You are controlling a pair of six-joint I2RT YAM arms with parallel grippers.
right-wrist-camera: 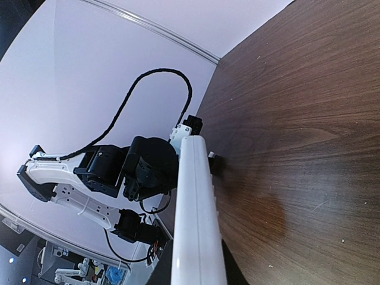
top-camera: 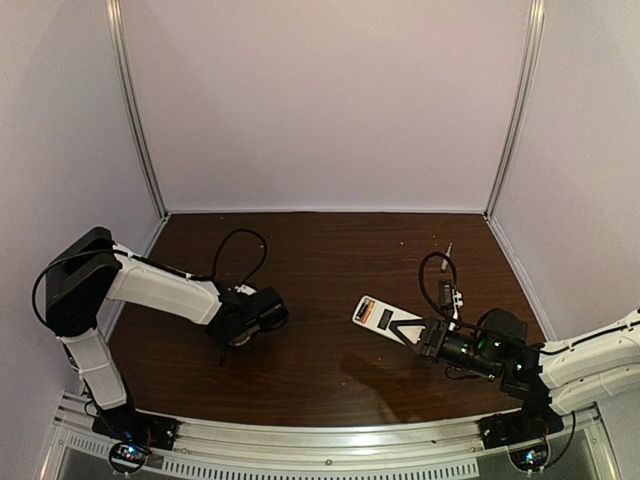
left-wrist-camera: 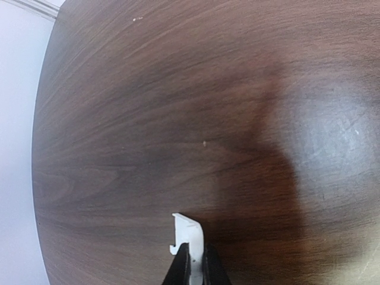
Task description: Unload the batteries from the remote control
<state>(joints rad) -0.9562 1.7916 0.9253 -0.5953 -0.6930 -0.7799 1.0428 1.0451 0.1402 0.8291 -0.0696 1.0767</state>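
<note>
Remote: remote control [right-wrist-camera: 196,202] fills near edge of R wrist view, seen edge-on; in top view sits at ~4 o'clock of tabletop, seems lifted off the wood.
Axis: long axis runs 10–4 o'clock; free end w/ orange mark points to 10, toward L arm.
R grip: right gripper [top-camera: 405,327] pinches remote's 4 o'clock end.
L grip: left gripper [left-wrist-camera: 195,254] pressed onto white cover piece [left-wrist-camera: 189,228]; at 9 o'clock of remote, well apart.
Batteries: not clearly seen; can't tell if inside.
Next (guess): L arm is nearer the free end but must drop cover first.
</note>
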